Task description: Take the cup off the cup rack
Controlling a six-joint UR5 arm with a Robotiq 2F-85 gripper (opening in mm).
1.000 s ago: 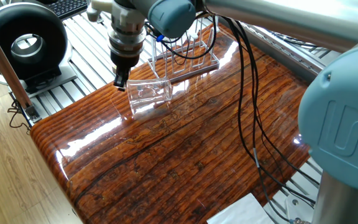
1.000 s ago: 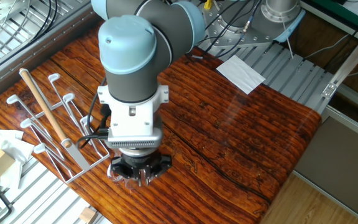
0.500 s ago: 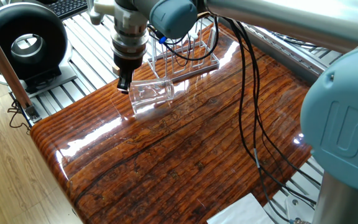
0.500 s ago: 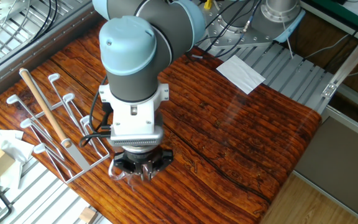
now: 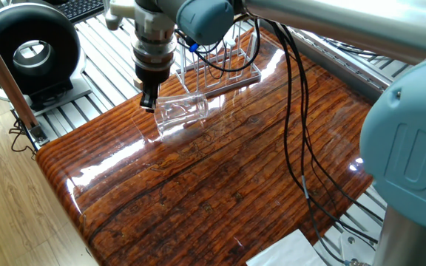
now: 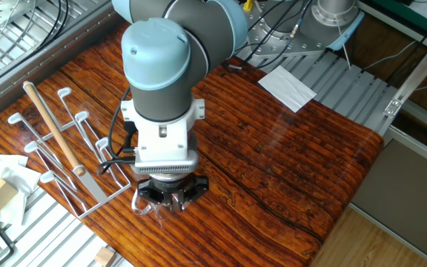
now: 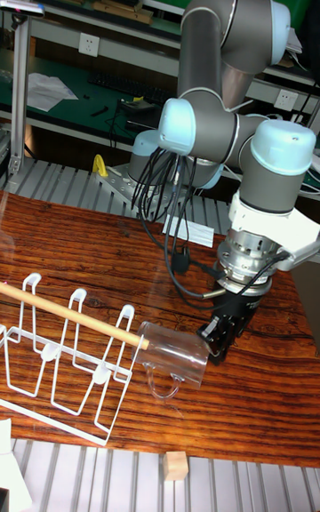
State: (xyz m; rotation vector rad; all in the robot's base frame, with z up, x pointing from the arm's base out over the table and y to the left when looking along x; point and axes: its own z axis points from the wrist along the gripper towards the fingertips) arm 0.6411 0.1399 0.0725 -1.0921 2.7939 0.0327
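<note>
The glossy wood-grain table bears the cup rack and white paper.

Pincer has shifted slightly away from the cup rack over the last second. The cup, held on its side, went with it. It now looks tilted a bit differently, though glare makes that hard to judge.

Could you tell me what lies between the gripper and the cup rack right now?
The cup does: in the tall fixed view it hangs on its side, held by the gripper, its other end at the cup rack dowel's tip.
</note>
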